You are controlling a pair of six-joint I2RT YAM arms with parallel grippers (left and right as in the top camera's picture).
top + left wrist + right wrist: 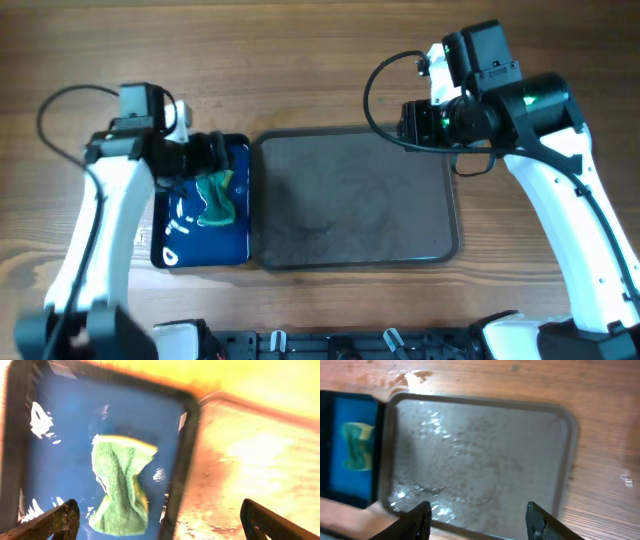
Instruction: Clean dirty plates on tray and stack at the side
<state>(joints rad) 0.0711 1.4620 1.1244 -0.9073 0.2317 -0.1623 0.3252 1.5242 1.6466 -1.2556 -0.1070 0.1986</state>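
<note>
No dirty plates show in any view. The large dark grey tray (355, 200) lies mid-table with nothing on it, and it fills the right wrist view (480, 460). My left gripper (212, 155) is open and empty, hovering over the small blue tray's far end; in the left wrist view its fingers (159, 512) straddle that tray's right rim. My right gripper (410, 122) is open and empty above the grey tray's far right corner; its fingers (479, 512) frame the tray's surface.
A glossy blue tray (190, 250) lies just left of the grey tray and holds a green and yellow sponge, which also shows in the left wrist view (120, 485) and the right wrist view (357, 445). Wooden tabletop (330, 70) surrounds both.
</note>
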